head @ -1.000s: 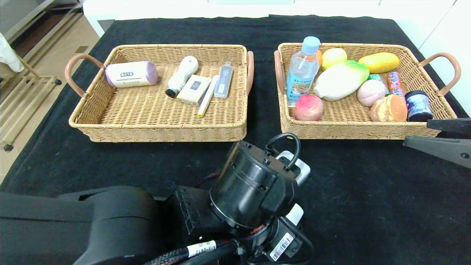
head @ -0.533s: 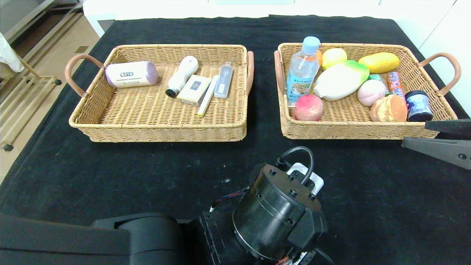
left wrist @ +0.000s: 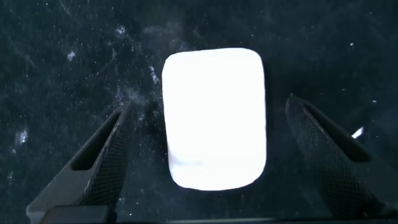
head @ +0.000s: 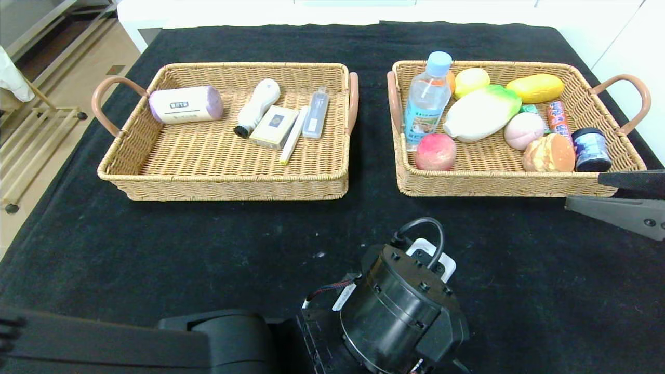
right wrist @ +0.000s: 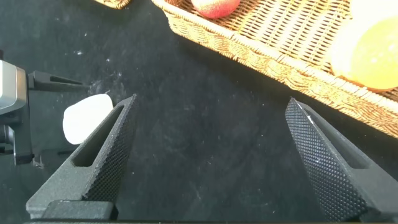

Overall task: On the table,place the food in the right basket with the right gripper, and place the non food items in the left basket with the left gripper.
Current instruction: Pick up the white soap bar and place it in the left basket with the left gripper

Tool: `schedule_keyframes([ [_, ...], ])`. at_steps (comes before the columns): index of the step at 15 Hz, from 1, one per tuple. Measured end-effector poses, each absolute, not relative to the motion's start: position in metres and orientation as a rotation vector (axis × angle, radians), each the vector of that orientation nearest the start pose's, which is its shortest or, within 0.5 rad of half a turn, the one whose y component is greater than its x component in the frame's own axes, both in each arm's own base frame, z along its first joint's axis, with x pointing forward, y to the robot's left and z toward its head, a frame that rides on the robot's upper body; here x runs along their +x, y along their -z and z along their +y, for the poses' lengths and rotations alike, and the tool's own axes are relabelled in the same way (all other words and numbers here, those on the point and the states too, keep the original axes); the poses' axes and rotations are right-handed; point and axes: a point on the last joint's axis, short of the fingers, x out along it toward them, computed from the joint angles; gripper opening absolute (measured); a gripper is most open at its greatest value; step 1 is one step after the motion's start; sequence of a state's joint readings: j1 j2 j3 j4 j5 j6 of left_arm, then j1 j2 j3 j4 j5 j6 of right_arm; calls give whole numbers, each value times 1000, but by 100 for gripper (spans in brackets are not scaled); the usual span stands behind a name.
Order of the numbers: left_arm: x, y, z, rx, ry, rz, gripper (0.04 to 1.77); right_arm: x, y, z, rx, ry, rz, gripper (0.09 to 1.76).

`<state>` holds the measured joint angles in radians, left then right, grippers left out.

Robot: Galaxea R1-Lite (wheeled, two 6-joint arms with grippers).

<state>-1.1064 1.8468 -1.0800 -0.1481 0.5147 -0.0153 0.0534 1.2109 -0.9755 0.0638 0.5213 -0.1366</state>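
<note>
Setting read as an indoor robot test room or lab, staged rather than lived in. A large table (head: 322, 228) was draped in black cloth with faint white smudges. Two matching woven baskets (head: 223, 176) sat side by side, one holding toiletry-type items, the other mock fruit, bread and a water bottle (head: 427, 101), an arrangement typical of a sorting trial. Plain white walls or panels (head: 618, 31) stood behind and to the right. Beige tiled floor (head: 67, 88) and a pale wooden wheeled rack (head: 31, 145) showed at left.
</note>
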Motion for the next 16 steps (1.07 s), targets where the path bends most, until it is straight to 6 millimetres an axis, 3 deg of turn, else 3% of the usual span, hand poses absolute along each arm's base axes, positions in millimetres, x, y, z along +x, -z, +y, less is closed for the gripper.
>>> schedule_keyframes([
  [9,163,-160,-302,453,554,441,171,176,-284,21,-62,-589,257,171],
  [10,163,-159,-302,453,554,442,149,176,-284,21,-62,-589,257,171],
  [13,163,-158,-301,455,555,445,108,176,-284,21,-61,-589,257,171],
  [16,163,-158,-301,447,552,449,101,177,-284,21,-61,-589,258,171],
])
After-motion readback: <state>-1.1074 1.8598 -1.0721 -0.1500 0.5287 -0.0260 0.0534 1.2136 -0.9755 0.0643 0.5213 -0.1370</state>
